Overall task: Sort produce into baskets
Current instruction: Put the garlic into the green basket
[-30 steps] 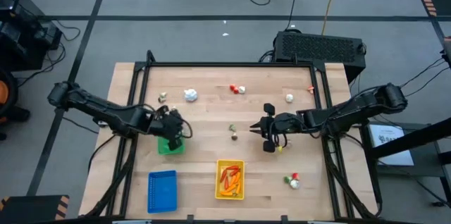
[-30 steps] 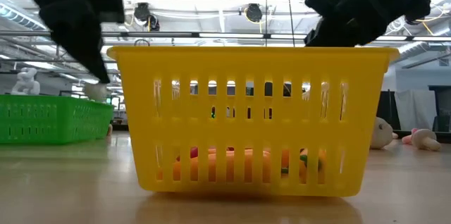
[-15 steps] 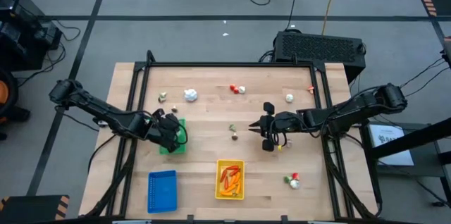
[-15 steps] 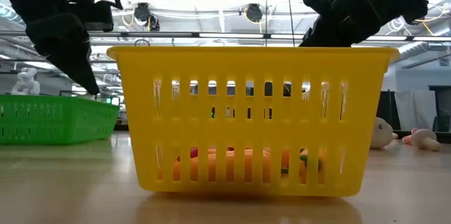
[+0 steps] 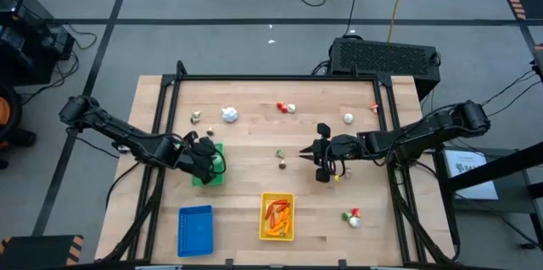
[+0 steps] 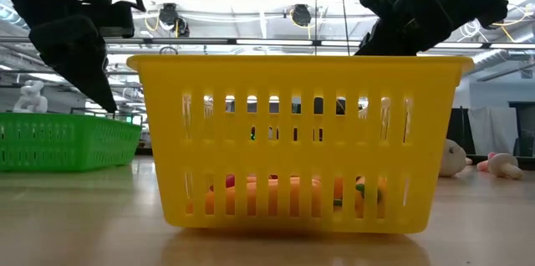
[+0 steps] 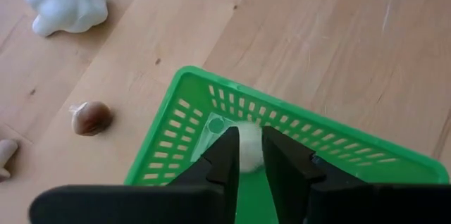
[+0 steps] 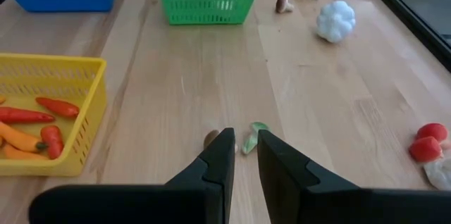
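Left jaws (image 7: 244, 155) narrowly parted over white bulb (image 7: 248, 151), green basket (image 7: 184, 108)

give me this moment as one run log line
left gripper: over green basket, white piece below fingers | right gripper: mid-table, empty | yellow basket: holds carrots, peppers | blue basket: empty

Your robot: two dark, jointed arms, each ending in a two-fingered pincer.

You see both arms built from black, rounded segments linked at bulky joints, with thin dark cables looping alongside them near the wrists. Your left pincer (image 5: 209, 165) and right pincer (image 5: 310, 158) share the same look: matte black housings that taper into two flat, blunt-tipped fingers (image 7: 224, 155) with squared edges. From each wrist camera you see a wide black bar running across the base of the fingers.
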### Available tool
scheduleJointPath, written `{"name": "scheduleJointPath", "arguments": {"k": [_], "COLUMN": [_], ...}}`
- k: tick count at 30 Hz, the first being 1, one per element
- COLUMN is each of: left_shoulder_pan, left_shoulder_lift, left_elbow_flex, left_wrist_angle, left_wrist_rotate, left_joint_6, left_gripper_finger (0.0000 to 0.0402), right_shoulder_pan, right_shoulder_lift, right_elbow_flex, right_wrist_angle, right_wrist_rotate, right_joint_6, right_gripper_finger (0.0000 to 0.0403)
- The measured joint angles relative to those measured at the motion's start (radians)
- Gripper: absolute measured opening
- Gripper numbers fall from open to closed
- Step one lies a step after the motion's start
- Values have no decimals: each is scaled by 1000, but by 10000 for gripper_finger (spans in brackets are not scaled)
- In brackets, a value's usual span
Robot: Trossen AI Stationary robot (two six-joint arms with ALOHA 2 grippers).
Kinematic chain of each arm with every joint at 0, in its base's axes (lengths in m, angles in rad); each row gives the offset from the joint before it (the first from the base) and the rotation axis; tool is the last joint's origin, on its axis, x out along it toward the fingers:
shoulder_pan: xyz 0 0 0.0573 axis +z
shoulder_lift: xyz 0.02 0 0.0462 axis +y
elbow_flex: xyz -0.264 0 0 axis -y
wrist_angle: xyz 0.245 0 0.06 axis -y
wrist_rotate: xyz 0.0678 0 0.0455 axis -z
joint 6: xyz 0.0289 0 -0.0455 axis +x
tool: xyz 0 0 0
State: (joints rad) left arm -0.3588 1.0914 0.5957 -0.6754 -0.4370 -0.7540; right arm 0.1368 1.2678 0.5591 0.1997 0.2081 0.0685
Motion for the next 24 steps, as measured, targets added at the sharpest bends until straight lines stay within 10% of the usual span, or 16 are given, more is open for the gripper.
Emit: {"name": "scheduleJointPath", "arguments": {"k": [12, 24], "left_shoulder_pan": [11, 109], "left_shoulder_lift": [0, 1], "left_elbow_flex": [24, 67], "left_wrist_angle": [-26, 373], "left_wrist_rotate": [7, -96], "left_joint_6": [52, 544], "left_gripper_finger": [91, 91], "right_shoulder_pan": [0, -12], "right_shoulder_lift": [-5, -28], "right_elbow_flex": [7, 412], "right_wrist_angle": [-70, -1024], "right_wrist_rotate": [-4, 22], "right_joint_6": [38, 407], "right_gripper_finger": [54, 54]}}
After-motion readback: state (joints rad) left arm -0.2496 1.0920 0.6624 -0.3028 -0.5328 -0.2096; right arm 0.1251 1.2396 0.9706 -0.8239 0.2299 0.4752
